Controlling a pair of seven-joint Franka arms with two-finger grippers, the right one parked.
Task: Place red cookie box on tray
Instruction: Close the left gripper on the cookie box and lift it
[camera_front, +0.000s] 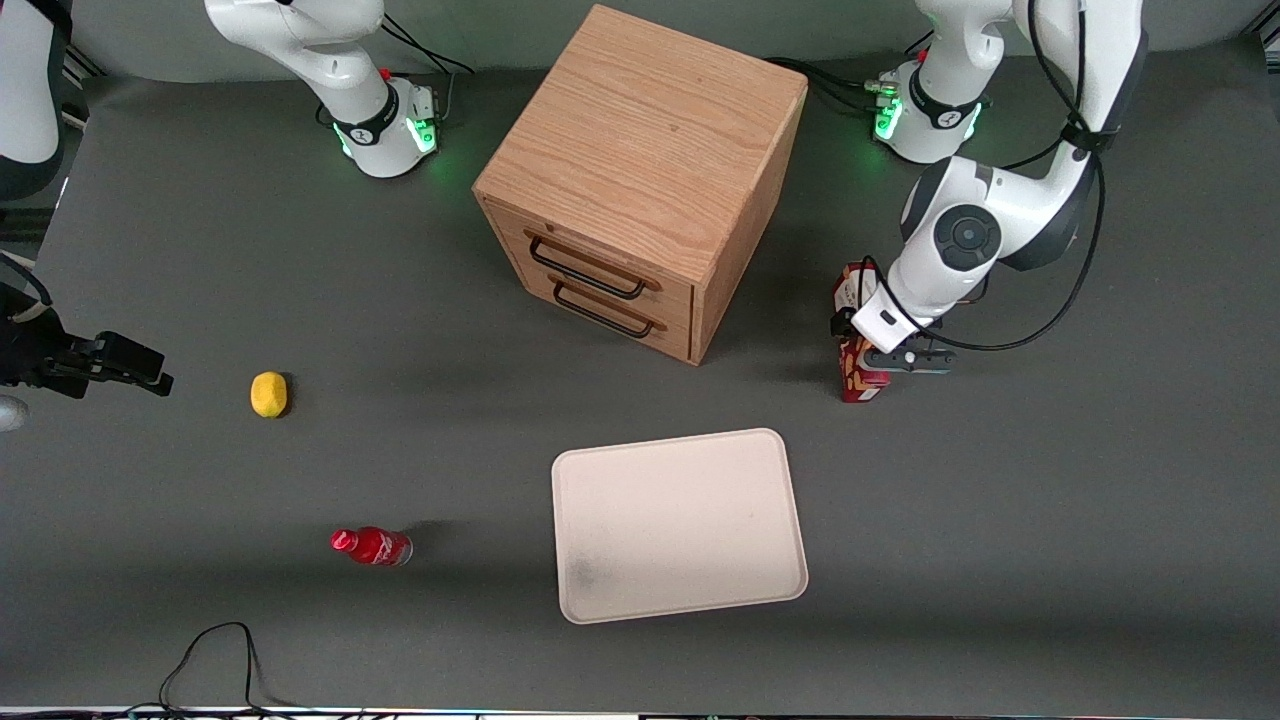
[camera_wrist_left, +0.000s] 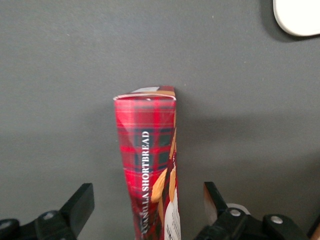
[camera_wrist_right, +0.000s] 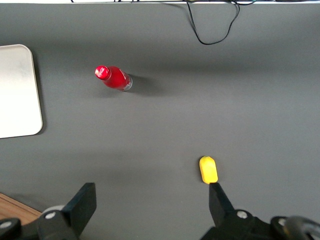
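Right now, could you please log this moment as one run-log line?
gripper: open, fingers astride red cookie box | box: on table, ungrasped | tray: bare, nearer front camera | phase: pre-grasp

White, rounded arm segments with dark grey joints, black cables, and a black-fingered hand (camera_front: 893, 362).

The working arm's wrist is covering the middle of the red cookie box (camera_front: 858, 378) in the front view, but the gripper (camera_wrist_left: 149, 207) is in sight (its fingers are spread either side of the carton). The wrist view is cropping the tray (camera_wrist_left: 298, 17).
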